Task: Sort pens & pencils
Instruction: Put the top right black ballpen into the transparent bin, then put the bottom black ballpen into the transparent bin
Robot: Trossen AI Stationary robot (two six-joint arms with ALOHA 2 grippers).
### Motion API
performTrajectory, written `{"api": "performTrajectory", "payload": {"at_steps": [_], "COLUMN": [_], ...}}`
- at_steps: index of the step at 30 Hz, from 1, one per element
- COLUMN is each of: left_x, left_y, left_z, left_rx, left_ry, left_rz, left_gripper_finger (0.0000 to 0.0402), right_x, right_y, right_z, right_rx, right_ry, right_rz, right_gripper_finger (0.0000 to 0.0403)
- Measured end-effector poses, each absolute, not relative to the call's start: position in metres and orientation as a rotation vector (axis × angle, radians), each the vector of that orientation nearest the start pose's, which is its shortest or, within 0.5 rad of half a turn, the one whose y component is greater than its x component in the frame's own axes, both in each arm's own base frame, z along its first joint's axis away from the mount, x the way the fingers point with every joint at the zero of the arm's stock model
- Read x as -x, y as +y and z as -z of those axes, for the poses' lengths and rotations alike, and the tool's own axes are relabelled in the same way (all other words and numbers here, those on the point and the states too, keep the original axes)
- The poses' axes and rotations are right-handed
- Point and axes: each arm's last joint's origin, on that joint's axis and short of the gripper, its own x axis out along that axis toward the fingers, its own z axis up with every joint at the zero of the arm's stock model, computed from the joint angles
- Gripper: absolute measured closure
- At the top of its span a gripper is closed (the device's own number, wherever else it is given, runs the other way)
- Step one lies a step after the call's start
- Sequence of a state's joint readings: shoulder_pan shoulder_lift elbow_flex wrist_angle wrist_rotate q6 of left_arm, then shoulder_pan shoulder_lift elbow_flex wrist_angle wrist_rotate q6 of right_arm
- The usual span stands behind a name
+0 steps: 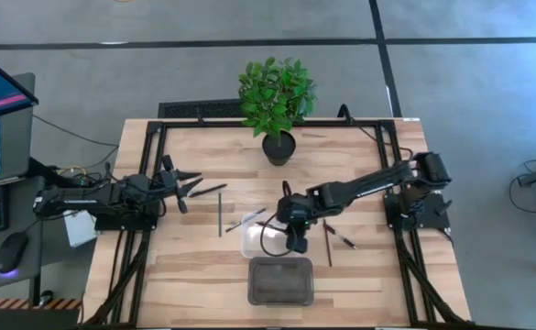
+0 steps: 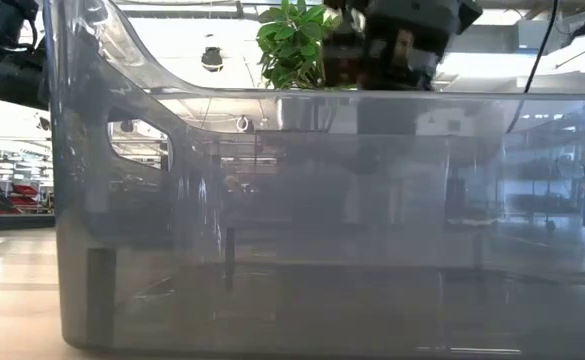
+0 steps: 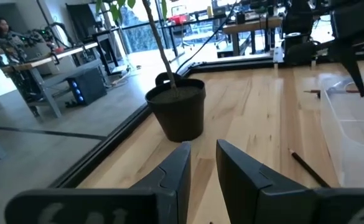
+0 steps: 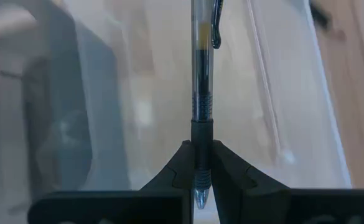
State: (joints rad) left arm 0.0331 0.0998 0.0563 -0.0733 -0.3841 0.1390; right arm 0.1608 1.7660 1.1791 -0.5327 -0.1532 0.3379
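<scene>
Right wrist view shows the right gripper point(image 4: 201, 171) clamped on a clear-barrelled pen with a black grip and metal clip point(image 4: 201, 81), the fingers pinching it just above its tip, the barrel running straight out ahead over a clear plastic tray point(image 4: 281, 93). From overhead, that gripper point(image 1: 293, 240) hangs over the pale tray point(image 1: 249, 240) at mid-table, directly behind a smoky grey translucent plastic bin point(image 1: 280, 280) that sits at the near edge. Two slim dark sticks point(image 1: 329, 244), of a kind I cannot tell, lie on the light wooden tabletop point(image 1: 203, 275) just right of the tray, one more slim stick point(image 1: 220, 217) to its left, and a thicker black one point(image 1: 209, 192) nearer the left arm. The left gripper point(image 1: 187, 186) is held up at the left side of the table, well apart from the trays; its wrist camera shows the two dark fingers point(image 3: 177, 171) narrowly parted with nothing between them, pointing toward a green potted plant in a black pot point(image 3: 177, 112).
</scene>
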Motion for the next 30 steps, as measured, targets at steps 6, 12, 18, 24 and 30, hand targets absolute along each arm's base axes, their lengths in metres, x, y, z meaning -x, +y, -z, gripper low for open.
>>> {"api": "performTrajectory", "payload": {"at_steps": [6, 12, 18, 24, 30], "left_x": [-0.098, -0.099, -0.099, -0.099, -0.099], "left_y": [0.014, 0.014, 0.014, 0.014, 0.014], "left_z": [-0.168, -0.168, -0.167, -0.167, -0.167], "left_rx": [-0.158, -0.158, -0.158, -0.158, -0.158], "left_ry": [0.149, 0.151, 0.152, 0.153, 0.153], "left_rz": [-0.41, -0.409, -0.409, -0.409, -0.407], "left_gripper_finger": [0.0333, 0.0333, 0.0333, 0.0333, 0.0333], "right_x": [-0.35, -0.352, -0.352, -0.352, -0.354], "right_y": [0.062, 0.061, 0.061, 0.061, 0.061], "right_z": [-0.183, -0.181, -0.18, -0.18, -0.191], "right_rx": [-0.309, -0.321, -0.322, -0.322, -0.323], "right_ry": [1.179, 1.179, 1.176, 1.181, 1.173], "right_rz": [-0.126, -0.13, -0.133, -0.131, -0.133], "right_gripper_finger": [0.0349, 0.0329, 0.0313, 0.0311, 0.031]}}
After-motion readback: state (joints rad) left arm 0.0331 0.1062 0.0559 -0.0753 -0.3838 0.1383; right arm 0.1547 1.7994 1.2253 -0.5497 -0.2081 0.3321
